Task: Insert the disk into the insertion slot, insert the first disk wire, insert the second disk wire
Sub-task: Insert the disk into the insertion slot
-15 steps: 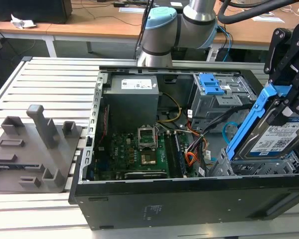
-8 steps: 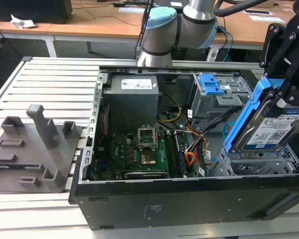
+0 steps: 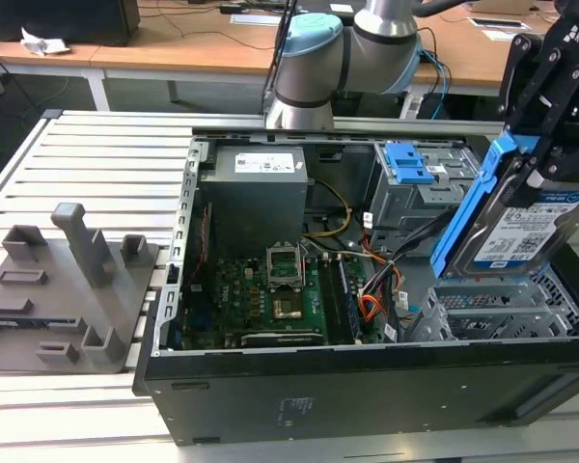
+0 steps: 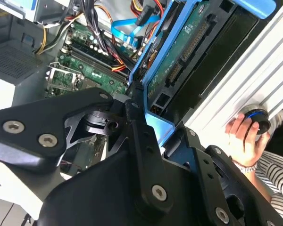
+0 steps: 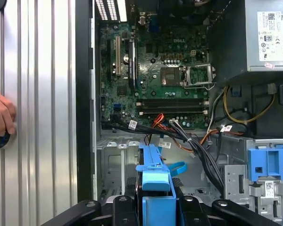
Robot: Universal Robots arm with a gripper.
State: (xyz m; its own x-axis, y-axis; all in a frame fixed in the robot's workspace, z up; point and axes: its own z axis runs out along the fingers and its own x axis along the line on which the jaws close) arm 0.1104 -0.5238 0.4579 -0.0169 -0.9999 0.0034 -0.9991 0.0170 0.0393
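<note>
— Over the exterior view's right end of the open computer case, the gripper has the disk up in the air, and it's a firm hold!

— How are the fingers set?

— Closed tight on the top of the blue carrier frame. The silver drive hangs below them, tilted, with its white label facing the exterior camera.

— And the insertion slot?

— Right underneath. The disk's lower edge sits just above the grey perforated bay, not yet inside it. In the first wrist view the blue carrier points straight down at that metal bay.

— What's the second wrist view got?

— The drive's green circuit-board underside, with its connector edge showing.

— The wires?

— A bundle of black and orange cables lies loose inside the case, between the motherboard and the bay. The taller grey cage with its blue latch stands just beside them.

— Anyone nearby?

— A person's hand rests on a round black knob with a blue ring, on the slatted table beside the case.
</note>
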